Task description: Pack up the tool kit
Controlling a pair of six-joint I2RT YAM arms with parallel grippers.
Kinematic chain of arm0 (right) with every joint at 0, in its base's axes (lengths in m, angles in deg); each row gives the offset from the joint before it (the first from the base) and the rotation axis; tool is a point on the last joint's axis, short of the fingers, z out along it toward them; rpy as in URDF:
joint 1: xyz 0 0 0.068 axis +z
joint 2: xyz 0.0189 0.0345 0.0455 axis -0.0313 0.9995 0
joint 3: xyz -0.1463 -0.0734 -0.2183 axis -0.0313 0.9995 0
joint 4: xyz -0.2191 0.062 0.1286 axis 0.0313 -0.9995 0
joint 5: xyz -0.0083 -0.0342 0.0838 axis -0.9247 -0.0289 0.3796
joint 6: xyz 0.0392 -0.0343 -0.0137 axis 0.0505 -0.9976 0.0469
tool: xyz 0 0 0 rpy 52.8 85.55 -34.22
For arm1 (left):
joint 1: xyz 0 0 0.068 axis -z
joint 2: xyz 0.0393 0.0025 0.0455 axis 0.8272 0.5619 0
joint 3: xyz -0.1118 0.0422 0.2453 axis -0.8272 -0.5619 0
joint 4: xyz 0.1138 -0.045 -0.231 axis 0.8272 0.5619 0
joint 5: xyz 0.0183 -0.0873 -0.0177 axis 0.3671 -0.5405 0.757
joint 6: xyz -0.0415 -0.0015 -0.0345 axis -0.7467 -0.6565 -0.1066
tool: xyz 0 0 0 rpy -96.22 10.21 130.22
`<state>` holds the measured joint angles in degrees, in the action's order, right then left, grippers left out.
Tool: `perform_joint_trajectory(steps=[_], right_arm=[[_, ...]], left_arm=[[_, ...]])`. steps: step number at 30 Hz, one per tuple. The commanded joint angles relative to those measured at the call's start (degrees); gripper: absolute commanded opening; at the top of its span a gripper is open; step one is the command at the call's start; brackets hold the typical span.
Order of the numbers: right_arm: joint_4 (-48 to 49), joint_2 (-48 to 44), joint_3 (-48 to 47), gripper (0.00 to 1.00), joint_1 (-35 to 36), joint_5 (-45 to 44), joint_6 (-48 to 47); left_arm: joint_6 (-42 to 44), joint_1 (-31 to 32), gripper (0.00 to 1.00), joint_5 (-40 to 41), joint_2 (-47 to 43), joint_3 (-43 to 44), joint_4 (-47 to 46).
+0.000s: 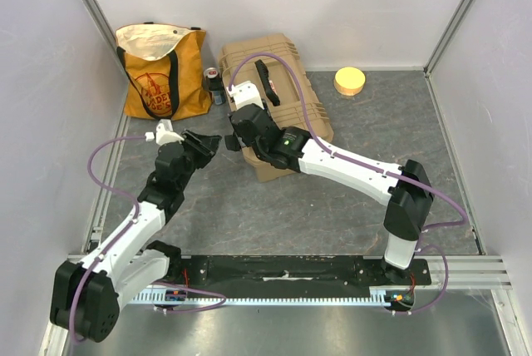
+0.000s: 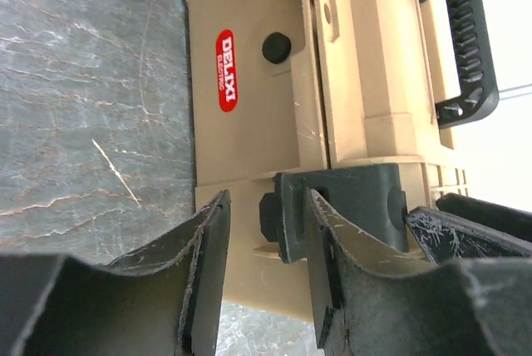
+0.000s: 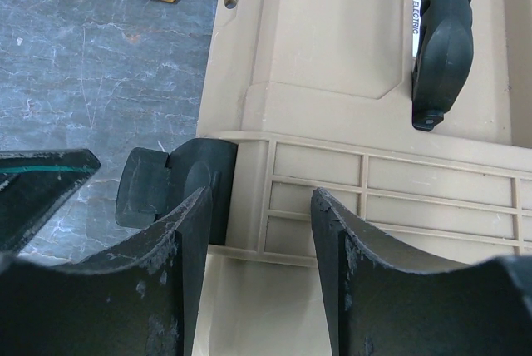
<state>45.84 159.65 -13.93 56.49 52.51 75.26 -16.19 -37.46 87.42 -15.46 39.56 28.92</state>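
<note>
Seen from overhead, the tan toolbox (image 1: 291, 90) lies toward the far middle of your grey table (image 1: 332, 206), lid down and black handle (image 3: 440, 32) on top; an orange tote bag (image 1: 162, 73) stands to its left with a small can (image 1: 214, 81) between them, and a yellow round object (image 1: 350, 81) lies well off to its right; both of your arms reach to the toolbox's near-left corner, where a black latch (image 2: 341, 206) sits on the side wall; your left gripper (image 2: 266, 277) comes in from the left, jaws spread and holding nothing, the latch just ahead of its fingertips; your right gripper (image 3: 259, 281) reaches across from the right, jaws also spread, facing the ribbed wall beside that same latch without visibly pinching it; no loose tools show on the table, so the filling looks done; what seems left is fastening the lid; whether this latch is snapped home you cannot tell from these views
</note>
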Motion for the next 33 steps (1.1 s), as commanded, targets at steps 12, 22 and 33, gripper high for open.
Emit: perform_joint_trajectory(steps=[12,22,33], right_arm=[[-14.15,6.95,3.67,0.58,0.43,6.82,3.54],[-14.23,6.87,3.32,0.58,0.43,7.34,3.54],[-14.94,3.27,-3.53,0.58,0.34,2.87,4.16]], left_arm=[[5.93,0.20,0.44,-13.58,10.46,0.05,-8.24],[5.50,0.20,0.38,-11.03,12.57,-1.89,-8.15],[8.65,0.54,0.37,-8.04,13.18,2.06,0.19]])
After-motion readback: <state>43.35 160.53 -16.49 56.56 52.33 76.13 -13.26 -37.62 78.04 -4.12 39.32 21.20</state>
